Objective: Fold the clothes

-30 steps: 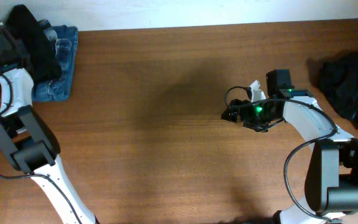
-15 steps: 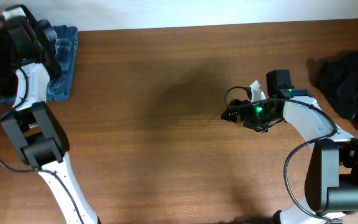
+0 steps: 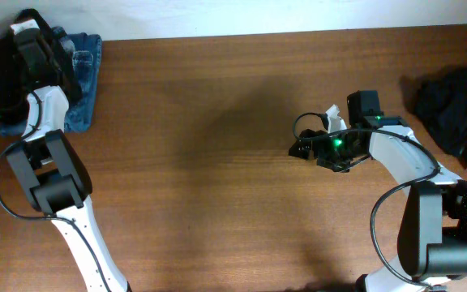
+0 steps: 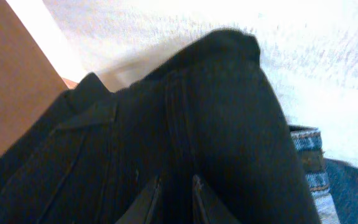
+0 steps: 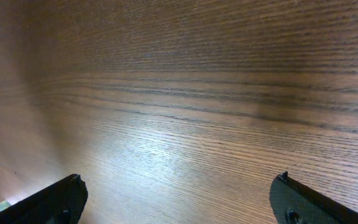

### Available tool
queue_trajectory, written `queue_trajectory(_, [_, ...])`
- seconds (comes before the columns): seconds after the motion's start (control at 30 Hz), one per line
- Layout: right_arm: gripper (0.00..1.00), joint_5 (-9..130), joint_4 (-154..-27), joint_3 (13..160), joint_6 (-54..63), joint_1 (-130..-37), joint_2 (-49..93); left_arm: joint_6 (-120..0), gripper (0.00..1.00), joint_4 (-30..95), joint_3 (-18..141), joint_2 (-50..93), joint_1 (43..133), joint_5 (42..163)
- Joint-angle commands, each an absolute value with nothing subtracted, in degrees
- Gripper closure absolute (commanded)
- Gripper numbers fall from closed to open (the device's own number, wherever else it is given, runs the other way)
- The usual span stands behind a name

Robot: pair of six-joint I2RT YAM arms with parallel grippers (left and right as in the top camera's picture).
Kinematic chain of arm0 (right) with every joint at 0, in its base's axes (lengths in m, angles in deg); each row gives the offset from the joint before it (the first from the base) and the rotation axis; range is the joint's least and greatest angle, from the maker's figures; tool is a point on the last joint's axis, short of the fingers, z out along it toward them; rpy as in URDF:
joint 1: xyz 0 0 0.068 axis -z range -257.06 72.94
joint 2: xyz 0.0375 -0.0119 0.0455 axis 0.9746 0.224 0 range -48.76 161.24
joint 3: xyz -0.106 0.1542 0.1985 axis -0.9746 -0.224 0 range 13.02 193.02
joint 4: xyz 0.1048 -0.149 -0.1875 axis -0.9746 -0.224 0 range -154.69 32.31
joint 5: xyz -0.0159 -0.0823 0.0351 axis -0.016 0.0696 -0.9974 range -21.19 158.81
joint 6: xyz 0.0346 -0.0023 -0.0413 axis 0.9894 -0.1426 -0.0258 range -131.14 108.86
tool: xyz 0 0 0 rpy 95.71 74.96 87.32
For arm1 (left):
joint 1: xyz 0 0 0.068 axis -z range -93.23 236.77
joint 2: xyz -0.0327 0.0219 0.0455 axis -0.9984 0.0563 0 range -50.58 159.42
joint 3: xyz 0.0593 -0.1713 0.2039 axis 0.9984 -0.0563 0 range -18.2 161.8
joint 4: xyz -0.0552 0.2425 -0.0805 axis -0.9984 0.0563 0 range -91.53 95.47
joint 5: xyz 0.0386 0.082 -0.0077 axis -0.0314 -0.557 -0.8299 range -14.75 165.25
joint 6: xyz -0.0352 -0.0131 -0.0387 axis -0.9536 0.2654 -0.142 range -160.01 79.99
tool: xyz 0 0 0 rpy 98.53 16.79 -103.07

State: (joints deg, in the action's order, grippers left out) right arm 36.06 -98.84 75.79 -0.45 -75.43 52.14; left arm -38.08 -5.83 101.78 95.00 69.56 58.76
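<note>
Black garment [image 4: 185,118]: dark denim-like cloth with a stitched seam, bunched at the far left corner of the desk. It fills most of the left wrist view. From overhead it hangs around the end of the left arm and lies partly over the blue jeans.
Blue jeans [image 3: 86,77]: folded flat at the far left of the desk, just right of the black garment and touching it. A strip of lighter blue waistband shows at the right of the left wrist view.
Left gripper [image 4: 171,198]: jaws almost together, clamped on a fold of the black garment. Only the two fingertips [image 4: 146,200] show, at the near edge of the wrist view.
Right gripper [image 5: 179,196]: jaws wide apart, with only bare wood between them. Its fingers [image 5: 55,200] sit in the lower corners of the wrist view. From overhead it hangs over the mid-right of the desk.
Green light [image 3: 336,143]: lit on the right arm, just behind its gripper.
Dark pile [image 3: 456,109]: crumpled black clothing at the far right edge of the desk, well apart from the right gripper.
Desk [image 3: 217,162]: brown wood with a clear grain.
Wall [image 4: 328,56]: white, behind the far edge.
</note>
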Motion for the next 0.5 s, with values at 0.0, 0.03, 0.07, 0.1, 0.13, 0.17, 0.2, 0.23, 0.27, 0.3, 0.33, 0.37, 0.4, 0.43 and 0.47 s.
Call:
queue_trajectory(0.0, [0.01,36.5,-98.8,75.4,-0.4,-75.6,52.4,-38.3,0.83,-7.4,100.5,89.7,69.8,59.8])
queue_trajectory(0.03, [0.01,36.5,-98.7,75.4,-0.4,-75.6,52.4,-38.3,0.83,-7.6,100.5,89.5,69.7,59.8])
queue_trajectory(0.07, [0.01,36.5,-98.6,75.4,-0.4,-75.6,52.4,-38.3,0.82,-7.5,100.5,89.5,69.7,59.8])
queue_trajectory(0.1, [0.01,36.5,-98.6,75.4,-0.4,-75.6,52.4,-38.3,0.82,-6.8,100.4,89.5,69.6,59.8])
queue_trajectory(0.13, [0.01,36.5,-98.4,75.4,-0.4,-75.6,52.4,-38.3,0.82,-5.7,100.4,89.7,69.5,59.8])
queue_trajectory(0.17, [0.01,36.5,-98.4,75.4,-0.4,-75.6,52.4,-38.3,0.83,-4.7,100.4,90.0,69.5,59.9])
queue_trajectory(0.2, [0.01,36.5,-98.3,75.4,-0.4,-75.6,52.4,-38.3,0.84,-3.2,100.3,90.6,69.5,59.9])
queue_trajectory(0.23, [0.01,36.5,-98.2,75.4,-0.4,-75.6,52.4,-38.3,0.84,-2.5,100.3,91.1,69.5,59.8])
queue_trajectory(0.27, [0.01,36.6,-98.0,75.4,-0.4,-75.6,52.4,-38.3,0.84,-1.2,100.3,92.2,69.5,59.8])
queue_trajectory(0.3, [0.01,36.6,-97.9,75.4,-0.4,-75.6,52.4,-38.3,0.84,-0.1,100.3,93.0,69.5,59.8])
queue_trajectory(0.33, [0.01,36.5,-97.8,75.4,-0.4,-75.6,52.4,-38.3,0.84,0.8,100.3,93.7,69.5,59.8])
queue_trajectory(0.37, [0.01,36.5,-97.7,75.4,-0.4,-75.6,52.4,-38.3,0.84,1.6,100.3,95.0,69.5,59.8])
queue_trajectory(0.4, [0.01,36.5,-97.8,75.4,-0.4,-75.6,52.4,-38.3,0.83,2.2,100.3,96.2,69.5,59.8])
queue_trajectory(0.43, [0.01,36.5,-97.8,75.4,-0.4,-75.6,52.4,-38.3,0.83,2.6,100.3,97.0,69.5,59.8])
queue_trajectory(0.47, [0.01,36.5,-97.8,75.4,-0.4,-75.6,52.4,-38.3,0.83,3.4,100.3,98.3,69.5,59.8])
